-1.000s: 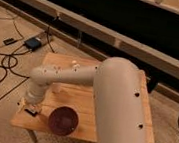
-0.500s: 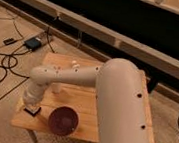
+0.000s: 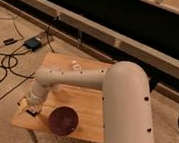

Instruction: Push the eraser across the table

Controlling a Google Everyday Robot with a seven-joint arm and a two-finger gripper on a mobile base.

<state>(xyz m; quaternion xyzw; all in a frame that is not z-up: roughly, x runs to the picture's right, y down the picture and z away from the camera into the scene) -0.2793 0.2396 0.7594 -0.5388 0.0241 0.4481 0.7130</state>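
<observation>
The gripper (image 3: 31, 106) sits low on the wooden surface (image 3: 85, 103) beside the maroon bowl (image 3: 64, 120) — open or closed, I cannot tell — likely starting the push; next, a steady slide across.

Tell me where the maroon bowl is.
Camera view: the maroon bowl sits at the near edge of the table, right of the hand, which is low over the near-left corner.

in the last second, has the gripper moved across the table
No. The gripper stays at the table's near corner, the same gap from the dark red bowl.
</observation>
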